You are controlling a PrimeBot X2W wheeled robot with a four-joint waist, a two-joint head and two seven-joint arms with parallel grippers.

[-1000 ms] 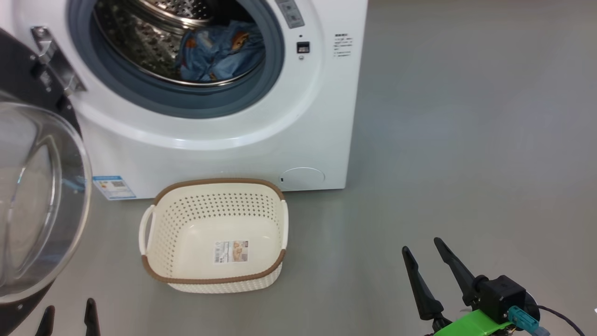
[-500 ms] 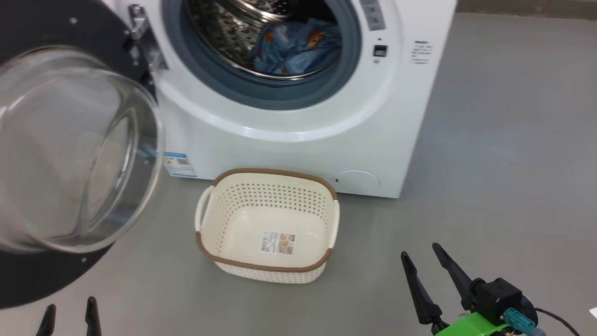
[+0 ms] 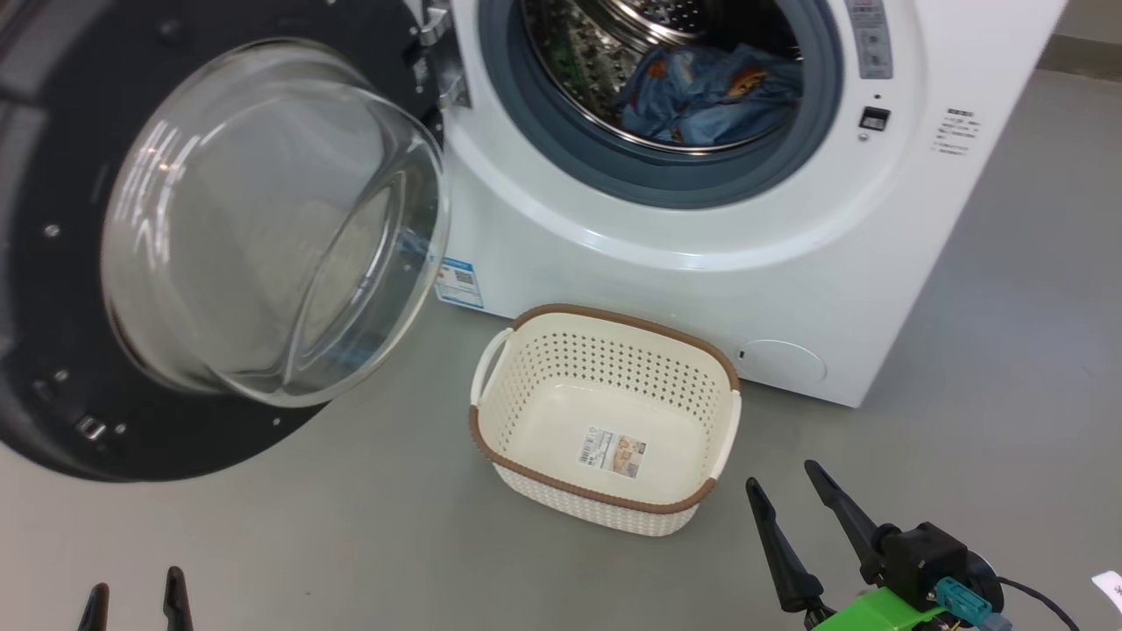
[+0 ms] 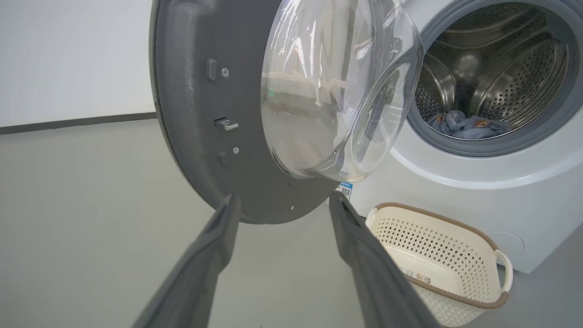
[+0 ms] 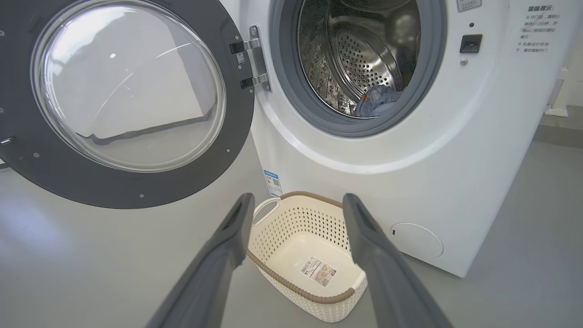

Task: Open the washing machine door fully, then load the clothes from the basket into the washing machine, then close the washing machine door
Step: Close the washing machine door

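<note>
Door state: washing machine door (image 3: 53, 350) is swung wide out on the hinge at my left of the opening, inner face and glass bowl turned toward me and to the right. The black rim hangs clear of the floor.

Washing machine (image 3: 614, 289) faces me with the drum mouth exposed. The clothes (image 3: 701, 96) lie bunched in the bottom of the drum.

Basket (image 3: 596, 368) stands upright on the floor just in front of the machine's lower front edge, near the round flap (image 3: 783, 361). Its long axis runs roughly along the machine front, a handle at each end, and the sticker on its bottom is showing.

My left gripper (image 3: 136, 605) is spread wide, holding nothing, fingers aimed at the door's lower rim. My right gripper (image 3: 782, 478) is also spread wide and holding nothing, fingers aimed over the basket.
</note>
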